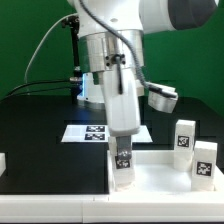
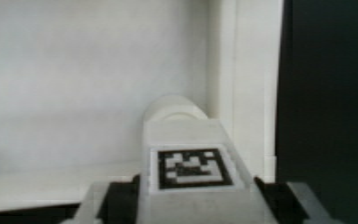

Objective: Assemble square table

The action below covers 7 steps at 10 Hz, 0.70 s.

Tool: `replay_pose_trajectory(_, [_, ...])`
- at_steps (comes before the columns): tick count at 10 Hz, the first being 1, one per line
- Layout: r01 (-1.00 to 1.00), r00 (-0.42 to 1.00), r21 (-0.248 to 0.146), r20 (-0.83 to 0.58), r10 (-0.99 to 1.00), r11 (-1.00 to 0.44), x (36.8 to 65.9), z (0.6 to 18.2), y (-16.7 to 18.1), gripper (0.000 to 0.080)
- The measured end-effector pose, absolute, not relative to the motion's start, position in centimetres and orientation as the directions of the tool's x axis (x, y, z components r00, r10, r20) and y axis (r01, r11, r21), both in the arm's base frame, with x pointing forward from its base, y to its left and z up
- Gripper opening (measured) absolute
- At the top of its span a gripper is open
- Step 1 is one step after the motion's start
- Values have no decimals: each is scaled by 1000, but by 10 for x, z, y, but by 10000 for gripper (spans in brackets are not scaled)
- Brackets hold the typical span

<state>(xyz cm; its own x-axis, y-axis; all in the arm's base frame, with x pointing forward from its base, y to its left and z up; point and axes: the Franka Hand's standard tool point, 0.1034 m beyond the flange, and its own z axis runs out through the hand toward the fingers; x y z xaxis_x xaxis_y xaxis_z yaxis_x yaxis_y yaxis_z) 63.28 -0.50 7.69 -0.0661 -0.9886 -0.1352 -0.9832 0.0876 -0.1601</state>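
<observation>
While I watch from the remote station, the entries stand so:

Gripper [image 1: 123, 152]: I see it pointing straight down at the front of the scene, clenched on a table leg; in the wrist view the finger pads [image 2: 108, 200] flank the leg on both sides.

Held table leg [image 1: 123, 165]: short, chunky, white, upright, with a black-and-white tag facing the exterior camera; its foot is at or just above the tabletop slab, and I cannot tell whether they touch. In the wrist view its rounded end [image 2: 188, 135] points toward the slab.

Tabletop slab [image 1: 160, 185]: large, white, lying flat at the front toward the exterior view's right.

Loose legs: two stand upright on the slab's far right, one [image 1: 182, 138] behind the other [image 1: 204, 163], both tagged.

Marker board [image 1: 92, 132]: flat on the black table [image 1: 45, 140], behind the gripper.
</observation>
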Motion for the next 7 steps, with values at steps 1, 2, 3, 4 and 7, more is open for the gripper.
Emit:
replay_pose_trajectory(1, [-982,-97,-149,-144,-985,119,633,77,-3,286])
replay_pose_trajectory(2, [-982,-95,-151,-143,-985,116,633,77,-4,286])
replay_pose_trajectory(3, [-986,-40,-153,-127,-991,60,632,76,-4,286])
replay_pose_trajectory(4, [-984,107,-149,-79,-991,-95,629,74,-2,448])
replay_pose_trajectory(7, [-798,590,-149,2,-807,-584,627,77,-7,636])
